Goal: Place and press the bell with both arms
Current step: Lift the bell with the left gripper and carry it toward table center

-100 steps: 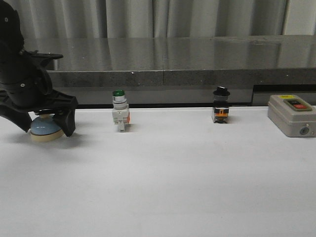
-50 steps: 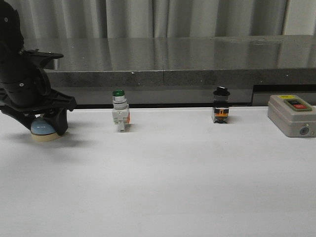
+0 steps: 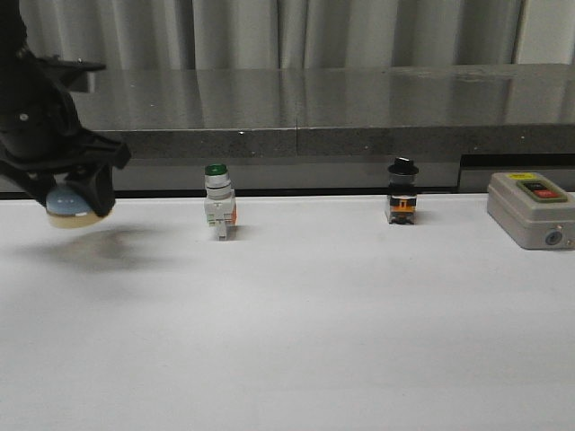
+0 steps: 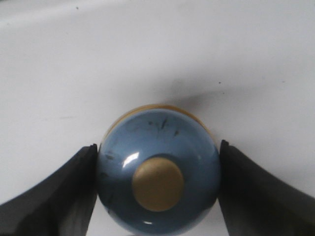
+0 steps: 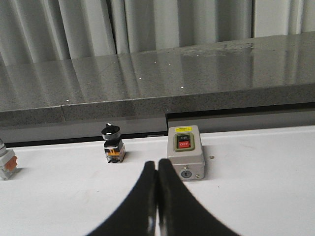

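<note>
Left gripper (image 3: pixel 70 193) jaws clamped on bell (image 3: pixel 72 206), held clear of tabletop (image 3: pixel 314 314), shadow underneath. Left wrist cam only: both fingers (image 4: pixel 59 191) touching blue dome, cream button up. Right gripper (image 5: pixel 157 196) seen only in own cam, jaws pinched together, empty, grey switch box (image 5: pixel 185 153) just past tips.

I'm working in what reads as a robotics test lab rather than a home or shop. A plain white tabletop (image 3: pixel 314 332) carries loose industrial control parts: a green-capped push-button switch (image 3: pixel 218 201), a black selector switch (image 3: pixel 402 191) to its right, and further right a grey ON/OFF button box (image 3: pixel 530 209). None of them is wired to anything. Behind the switches runs a dark speckled stone ledge (image 3: pixel 314 108), and behind that hang pale grey curtains (image 3: pixel 269 34), closing off the bay.
</note>
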